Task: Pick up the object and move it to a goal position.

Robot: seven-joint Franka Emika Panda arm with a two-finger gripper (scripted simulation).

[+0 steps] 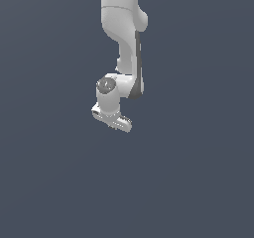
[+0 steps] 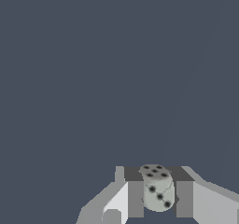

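**Die held in the robot's grip, ready to carry**

Closest to the wrist camera, two grey fingers [image 2: 135, 199] press against either side of a small pale die [image 2: 158, 190] with black pips. The gripper [image 2: 158, 199] is clenched on it, and the die sits squarely between the pads. Beyond them lies only plain dark blue-grey ground. From the outside camera, the white arm [image 1: 121, 29] hangs down from above, its gripper [image 1: 113, 119] low and tilted; the die is hidden there. No goal marker shows in either view. The pick-up appears done, so the carrying step is in hand. Next, the arm likely needs a steady move to the goal, keeping the squeeze firm.
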